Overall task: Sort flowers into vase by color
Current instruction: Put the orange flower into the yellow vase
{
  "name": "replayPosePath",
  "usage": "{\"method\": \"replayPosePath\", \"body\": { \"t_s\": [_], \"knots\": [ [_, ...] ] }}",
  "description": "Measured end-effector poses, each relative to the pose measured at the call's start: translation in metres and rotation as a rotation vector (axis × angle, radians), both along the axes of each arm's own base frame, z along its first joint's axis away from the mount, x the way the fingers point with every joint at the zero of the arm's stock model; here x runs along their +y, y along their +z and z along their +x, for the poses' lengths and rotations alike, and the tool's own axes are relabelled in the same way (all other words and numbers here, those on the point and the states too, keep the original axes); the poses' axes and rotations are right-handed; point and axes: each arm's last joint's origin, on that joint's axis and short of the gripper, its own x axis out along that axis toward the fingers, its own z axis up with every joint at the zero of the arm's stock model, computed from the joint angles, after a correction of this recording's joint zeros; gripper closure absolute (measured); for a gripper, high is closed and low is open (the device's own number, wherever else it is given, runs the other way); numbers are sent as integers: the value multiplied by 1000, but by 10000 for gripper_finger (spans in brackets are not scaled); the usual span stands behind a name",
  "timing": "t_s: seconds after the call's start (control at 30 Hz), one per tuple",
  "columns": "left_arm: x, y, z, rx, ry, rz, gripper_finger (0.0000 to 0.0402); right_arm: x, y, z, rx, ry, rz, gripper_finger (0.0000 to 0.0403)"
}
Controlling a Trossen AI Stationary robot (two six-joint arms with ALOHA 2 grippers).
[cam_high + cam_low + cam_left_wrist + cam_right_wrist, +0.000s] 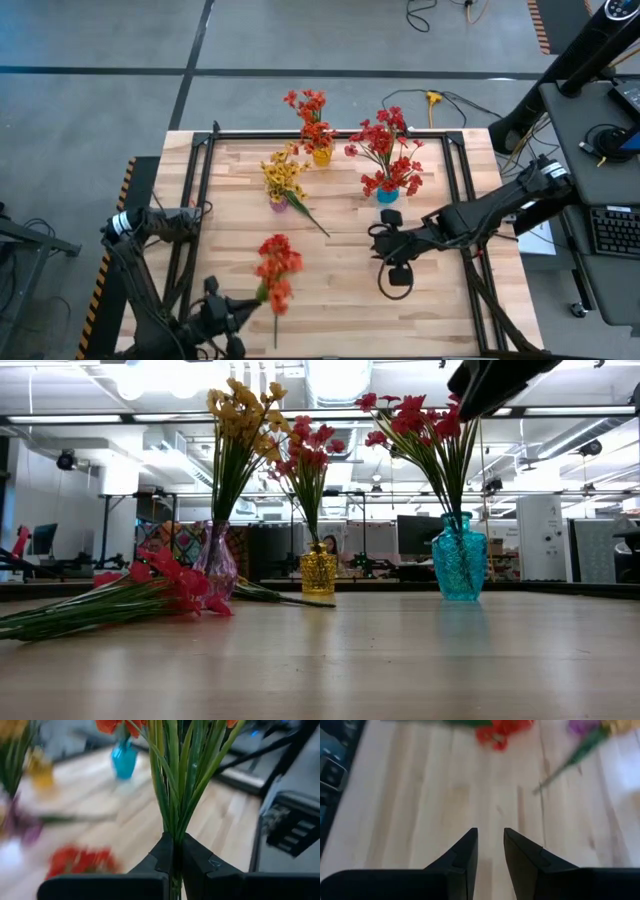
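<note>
The left gripper is clenched on the green stems of an orange-red flower spray near the table's front edge, gripping low so the blossoms stay free for a vase. The right gripper moves empty, jaws slightly apart, in the air well in front of the blue vase.
</note>
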Motion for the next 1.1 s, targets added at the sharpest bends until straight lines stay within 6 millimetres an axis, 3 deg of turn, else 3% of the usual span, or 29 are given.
{"method": "replayPosePath", "body": {
  "t_s": [0.23,0.47,0.8,0.97,1.1],
  "knots": [
    [-12,1,32,-83,-33,149,399,13,-9,9,-223,104,20,313],
    [-20,5,67,26,-151,207,398,18,1,12,-284,129,25,323],
    [-35,35,108,-1,-628,434,398,42,14,-2,-251,236,73,320],
    [-27,36,122,-2,-694,536,398,57,17,-12,-298,279,52,331],
    [-15,19,133,6,-684,512,398,67,16,-14,-407,268,-8,339]
  ]
}}
